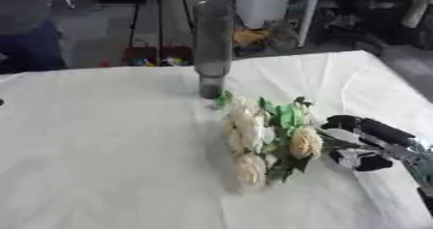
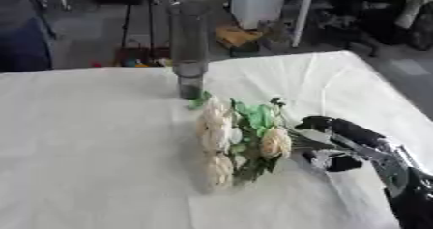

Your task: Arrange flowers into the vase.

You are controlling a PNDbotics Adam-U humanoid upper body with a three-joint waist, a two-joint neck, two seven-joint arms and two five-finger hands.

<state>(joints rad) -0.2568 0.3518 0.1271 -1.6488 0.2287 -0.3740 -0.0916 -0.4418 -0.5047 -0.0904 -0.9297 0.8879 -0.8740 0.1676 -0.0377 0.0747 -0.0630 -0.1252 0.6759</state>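
A tall grey glass vase (image 1: 212, 44) stands upright at the far middle of the white table (image 1: 101, 150). In front of it lies a bunch of cream roses with green leaves (image 1: 258, 136), heads toward the left, stems toward the right. My right hand (image 1: 365, 143) reaches in from the right edge and sits at the stem end of the bunch, its fingers spread wide. The stems themselves show between the rose heads and the hand. My left hand shows in neither view.
The table's far edge runs behind the vase, and its right edge slants down past my right arm. Beyond the table stand tripod legs (image 1: 159, 20), a white column (image 1: 262, 3) and floor clutter. A person in dark clothes (image 1: 30, 30) stands at the far left.
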